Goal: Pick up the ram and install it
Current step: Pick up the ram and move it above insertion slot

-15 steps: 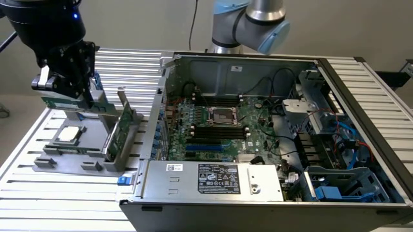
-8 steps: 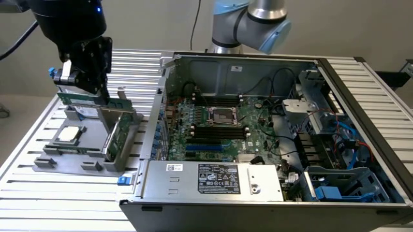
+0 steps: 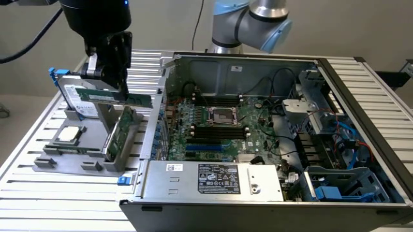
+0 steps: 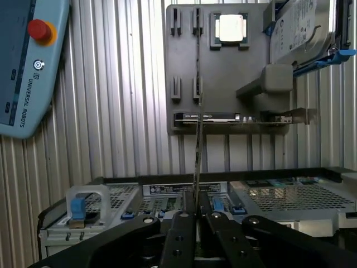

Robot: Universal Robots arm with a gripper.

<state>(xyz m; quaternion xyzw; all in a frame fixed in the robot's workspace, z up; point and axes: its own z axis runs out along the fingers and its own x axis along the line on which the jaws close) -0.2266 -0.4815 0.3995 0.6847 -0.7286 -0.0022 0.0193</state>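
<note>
I had the gripper (image 3: 119,88) clamped shut on the ram (image 3: 139,100), holding it level in the air above the grey parts tray (image 3: 65,162). It hung just beside the open computer case (image 3: 219,72), on the exterior view's left.

My matte metal gripper (image 3: 117,89) is black. The long, thin circuit-board ram stick (image 3: 139,100) is green, seemingly dotted with dark chips. The moulded plastic holder tray (image 3: 65,162) is plain grey, the square metal processor chip (image 3: 69,135) silver, and the ribbed metal table (image 3: 38,193) striped pale grey.
</note>
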